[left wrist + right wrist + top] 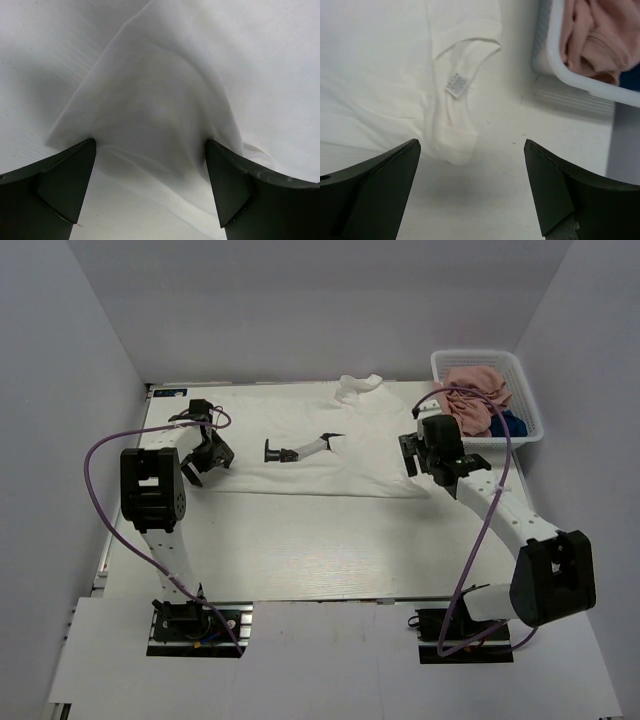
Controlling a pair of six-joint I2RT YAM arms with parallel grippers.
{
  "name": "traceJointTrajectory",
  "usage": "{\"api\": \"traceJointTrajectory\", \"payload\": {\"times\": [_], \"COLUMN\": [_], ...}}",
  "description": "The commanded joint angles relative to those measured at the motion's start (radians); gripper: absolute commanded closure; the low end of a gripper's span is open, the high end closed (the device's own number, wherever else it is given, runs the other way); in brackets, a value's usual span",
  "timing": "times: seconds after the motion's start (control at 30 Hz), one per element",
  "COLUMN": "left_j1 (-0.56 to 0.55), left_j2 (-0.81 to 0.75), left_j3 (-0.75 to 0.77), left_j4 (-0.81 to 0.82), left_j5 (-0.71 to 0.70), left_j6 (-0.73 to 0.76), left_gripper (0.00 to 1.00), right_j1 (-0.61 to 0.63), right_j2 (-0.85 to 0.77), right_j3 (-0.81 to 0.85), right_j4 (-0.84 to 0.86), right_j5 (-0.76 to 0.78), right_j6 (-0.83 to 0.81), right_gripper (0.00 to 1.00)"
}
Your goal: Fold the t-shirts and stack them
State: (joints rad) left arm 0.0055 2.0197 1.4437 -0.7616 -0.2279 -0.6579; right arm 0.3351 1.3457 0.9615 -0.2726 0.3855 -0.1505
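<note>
The white t-shirt [350, 440] lies spread out across the back of the table, its small black print [300, 451] showing near the middle. My left gripper [208, 458] hovers open over the shirt's left edge, and in the left wrist view a raised fold of white cloth [150, 100] lies just ahead of the open gripper [150, 150]. My right gripper [412, 455] is open at the shirt's right side, holding nothing. The right wrist view shows the collar with its label [456, 86] ahead of the open gripper [472, 145]. The pink t-shirt [475, 395] and navy t-shirt [510, 423] sit in the basket.
A white lattice basket [440, 358] stands at the back right corner, its rim [580, 82] close to the right gripper. Grey walls enclose the table on three sides. A bunched bit of white cloth [360, 385] lies at the back edge.
</note>
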Motion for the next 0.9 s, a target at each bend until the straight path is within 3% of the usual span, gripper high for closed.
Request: {"api": "traceJointTrajectory", "payload": {"times": [0.0,0.17,0.27,0.33,0.6,0.73,0.87], "left_j1": [0.011,0.011,0.011,0.011,0.011,0.011,0.011], "left_j2": [-0.019,-0.019,-0.019,-0.029,-0.029,-0.029,-0.029], "left_j3": [-0.035,-0.035,-0.045,-0.054,-0.054,-0.054,-0.054], "left_j4": [-0.015,-0.015,-0.015,-0.015,-0.024,-0.024,-0.024], "left_j5": [-0.016,-0.007,-0.016,-0.036,-0.036,-0.036,-0.036], "left_j6": [0.017,0.017,0.017,0.017,0.017,0.017,0.017], "left_gripper": [0.0,0.0,0.0,0.0,0.0,0.0,0.0], "right_j1": [-0.004,-0.007,-0.01,-0.021,-0.105,-0.152,-0.139], "right_j2": [0.05,0.284,0.386,0.409,0.452,0.457,0.379], "right_j3": [0.031,0.146,0.213,0.232,0.25,0.27,0.276], "right_j4": [0.062,0.038,-0.026,-0.051,-0.031,-0.01,-0.011], "right_j5": [-0.144,-0.139,-0.016,0.079,0.197,0.164,-0.049], "right_j6": [0.092,0.226,0.291,0.313,0.345,0.318,0.234], "right_gripper": [0.1,0.1,0.1,0.1,0.1,0.1,0.1]}}
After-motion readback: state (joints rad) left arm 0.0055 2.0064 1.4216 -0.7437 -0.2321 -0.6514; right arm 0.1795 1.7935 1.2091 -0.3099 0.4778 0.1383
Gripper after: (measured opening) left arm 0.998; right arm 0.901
